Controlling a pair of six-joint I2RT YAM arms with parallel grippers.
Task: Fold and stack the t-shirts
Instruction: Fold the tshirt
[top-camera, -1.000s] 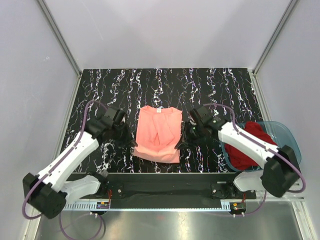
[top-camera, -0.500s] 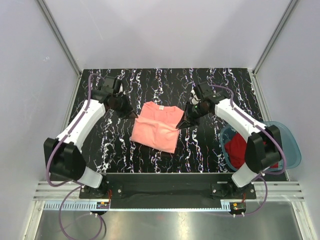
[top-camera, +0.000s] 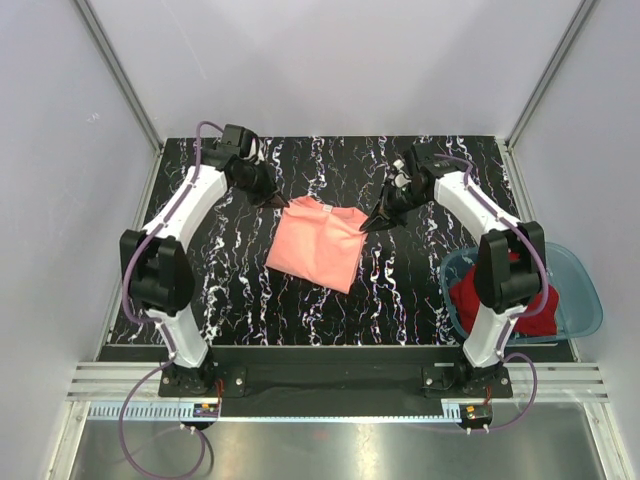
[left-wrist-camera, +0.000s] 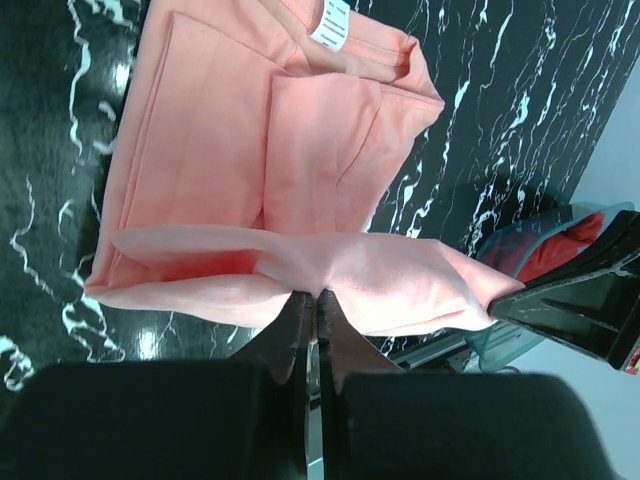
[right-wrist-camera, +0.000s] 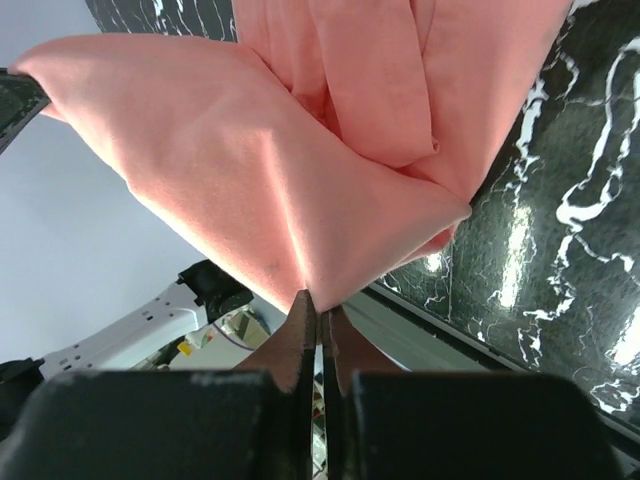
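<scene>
Apparently end effectors (left-wrist-camera: 312, 296) (right-wrist-camera: 320, 296) tight on t-shirt (top-camera: 315, 255)

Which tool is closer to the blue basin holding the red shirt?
Right. The right tool pinches the pink shirt just left of the basin; the left tool pinches the shirt's opposite corner, farther off.

The salmon-pink t-shirt (top-camera: 315, 243) had a white label (left-wrist-camera: 331, 24) — table (top-camera: 400, 290) was black with white marble-style veins, the other t-shirt (top-camera: 465, 305) dark red, the basin (top-camera: 585, 290) see-through blue.
</scene>
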